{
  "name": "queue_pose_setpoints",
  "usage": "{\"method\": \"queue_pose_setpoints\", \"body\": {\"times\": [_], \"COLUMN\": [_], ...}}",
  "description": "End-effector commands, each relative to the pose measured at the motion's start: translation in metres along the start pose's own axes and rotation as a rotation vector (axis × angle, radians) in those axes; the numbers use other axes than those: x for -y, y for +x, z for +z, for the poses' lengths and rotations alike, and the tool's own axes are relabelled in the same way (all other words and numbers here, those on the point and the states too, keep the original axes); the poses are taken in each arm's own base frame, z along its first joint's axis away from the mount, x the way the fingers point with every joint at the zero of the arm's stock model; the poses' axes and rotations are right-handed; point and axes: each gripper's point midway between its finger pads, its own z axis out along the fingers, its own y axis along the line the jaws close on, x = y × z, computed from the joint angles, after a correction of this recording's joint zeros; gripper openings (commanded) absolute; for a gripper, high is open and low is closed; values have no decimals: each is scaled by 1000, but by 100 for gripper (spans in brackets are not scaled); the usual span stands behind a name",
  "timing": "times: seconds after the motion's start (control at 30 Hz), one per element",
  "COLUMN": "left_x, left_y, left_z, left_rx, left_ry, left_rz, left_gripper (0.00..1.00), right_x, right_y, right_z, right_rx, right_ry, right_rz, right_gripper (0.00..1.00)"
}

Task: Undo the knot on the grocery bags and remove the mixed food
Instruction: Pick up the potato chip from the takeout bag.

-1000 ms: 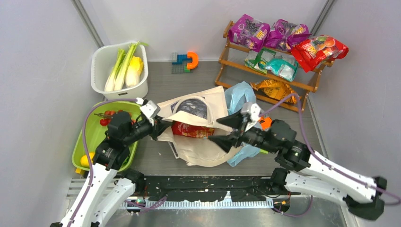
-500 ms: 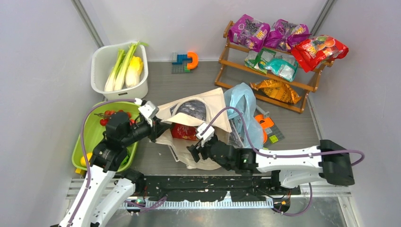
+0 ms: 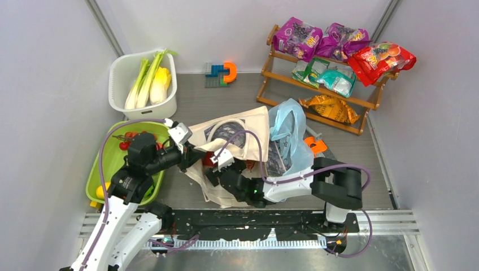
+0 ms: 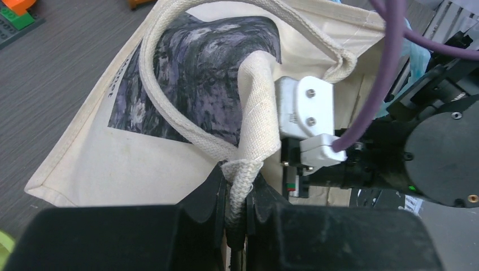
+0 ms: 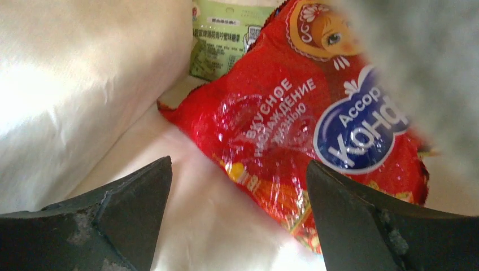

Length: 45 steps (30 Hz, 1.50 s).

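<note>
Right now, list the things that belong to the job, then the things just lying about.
Job: canvas tote; blue plastic bag; red snack packet inside the tote; left end effector, shut on its strap; right end effector, open.
Lying about: toy blocks; purple packets; teal packets.

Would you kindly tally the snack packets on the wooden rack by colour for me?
Purple packets: 2
Teal-green packets: 2
Red packet: 1
Orange packet: 1
Total on the wooden rack: 6
</note>
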Motion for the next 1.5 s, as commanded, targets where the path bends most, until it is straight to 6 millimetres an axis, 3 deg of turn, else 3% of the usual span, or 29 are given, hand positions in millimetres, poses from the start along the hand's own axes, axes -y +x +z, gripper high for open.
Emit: {"method": "queue_pose_setpoints", "body": {"times": [0.0, 0.13, 0.3, 0.53, 0.6, 0.7, 0.9, 1.0, 1.13, 1.2, 1.27, 1.3, 1.33, 1.37, 1.4, 1.43, 1.47], "left_x": [24, 26, 27, 29, 26, 6, -42, -47, -42, -40, -39, -40, -40, -41, -42, -43, -44], "left_y": [-19, -20, -21, -27, -30, -34, -34, -42, -53, -55, -55, -54, -53, -53, -53, -52, -51], "left_z": [-4, -3, -5, -8, -10, -12, -14, -11, -10, -10, -9, -8, -7, -7, -7, -6, -5], "left_rx": [41, 33, 37, 61, 76, 77, 20, 54, 95, 101, 104, 105, 105, 106, 103, 99, 97], "left_ry": [130, 143, 147, 142, 117, -9, -307, -305, -253, -237, -224, -222, -222, -222, -223, -227, -230], "left_rz": [21, 24, 33, 38, 40, 21, -237, -272, -296, -298, -297, -300, -299, -300, -300, -302, -301], "left_gripper": [0, 0, 0, 0, 0, 0, 0, 0, 0, 0, 0, 0, 0, 0, 0, 0, 0], "right_x": [-2, 18, 39, 54, 58, 65, 72, 74, 83, 92, 90, 90, 89, 87, 88, 85, 87], "right_y": [-20, 10, 50, 86, 91, 90, 99, 99, 120, 129, 133, 135, 135, 131, 133, 121, 126], "right_z": [31, 60, 71, 90, 94, 92, 82, 79, 94, 101, 105, 106, 106, 107, 103, 105, 98], "right_rx": [26, -98, -253, -429, -456, -444, -413, -353, -406, -428, -436, -444, -443, -429, -432, -397, -402], "right_ry": [-2, 44, 148, 230, 244, 257, 273, 279, 292, 322, 317, 317, 313, 299, 294, 276, 266], "right_rz": [62, 44, -50, -65, -55, -34, 10, 31, 96, 118, 117, 112, 114, 125, 121, 147, 136], "right_gripper": [96, 96, 95, 95, 96, 96, 99, 97, 99, 93, 68, 60, 44, 37, 23, 17, 8]}}
